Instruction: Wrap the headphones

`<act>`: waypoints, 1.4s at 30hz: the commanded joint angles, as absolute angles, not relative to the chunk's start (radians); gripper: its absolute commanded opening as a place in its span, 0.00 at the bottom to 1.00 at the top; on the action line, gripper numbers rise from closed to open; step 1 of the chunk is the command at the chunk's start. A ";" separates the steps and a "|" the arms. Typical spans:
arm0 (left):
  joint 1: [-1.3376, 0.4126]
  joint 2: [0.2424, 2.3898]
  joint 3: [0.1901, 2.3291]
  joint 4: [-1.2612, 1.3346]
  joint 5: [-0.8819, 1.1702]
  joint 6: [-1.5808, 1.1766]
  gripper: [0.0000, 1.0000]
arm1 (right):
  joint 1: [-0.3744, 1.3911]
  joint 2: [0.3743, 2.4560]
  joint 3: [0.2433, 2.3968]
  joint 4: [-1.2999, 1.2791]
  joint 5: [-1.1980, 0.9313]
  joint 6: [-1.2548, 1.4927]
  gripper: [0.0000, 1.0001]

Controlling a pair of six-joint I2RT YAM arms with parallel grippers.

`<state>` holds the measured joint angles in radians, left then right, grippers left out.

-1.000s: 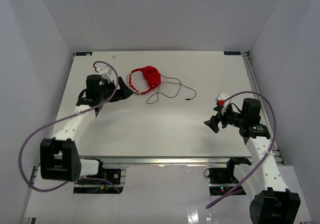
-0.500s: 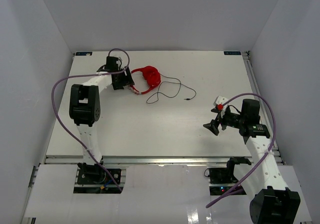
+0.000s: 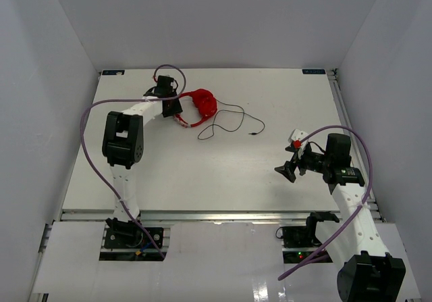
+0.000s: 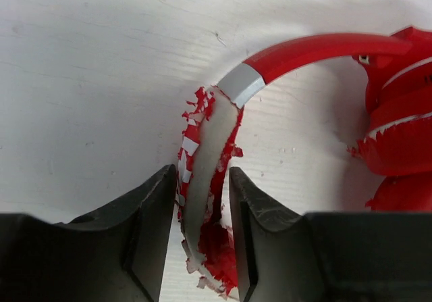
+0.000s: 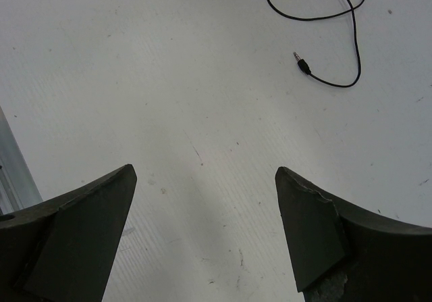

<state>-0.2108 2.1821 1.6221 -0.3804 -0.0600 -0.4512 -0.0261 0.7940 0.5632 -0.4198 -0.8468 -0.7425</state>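
The red headphones (image 3: 202, 103) lie at the back of the white table, cups together, with the peeling red-and-white headband (image 4: 209, 140) curving toward the left. My left gripper (image 3: 175, 108) is down on that band. In the left wrist view its jaws (image 4: 202, 180) press the band from both sides, and the cups (image 4: 398, 133) sit at the right edge. The thin black cable (image 3: 229, 121) loops over the table to its plug (image 3: 251, 134). My right gripper (image 3: 287, 170) hovers open near the right side. Only bare table lies between its fingers (image 5: 204, 172), with the plug (image 5: 302, 62) ahead of them.
Thick purple robot cables (image 3: 91, 140) arc over both arms. Grey walls enclose the table on three sides. An aluminium rail (image 3: 216, 215) runs along the near edge, and part of a rail (image 5: 10, 173) shows to the left of my right gripper.
My left arm has swung right and forward to the headphones, and its jaws have closed in on the headband. The right arm has barely moved.
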 commanded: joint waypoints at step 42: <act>-0.296 1.173 1.524 -0.664 0.359 -0.571 0.00 | 0.456 1.254 0.940 0.433 -0.969 0.033 0.91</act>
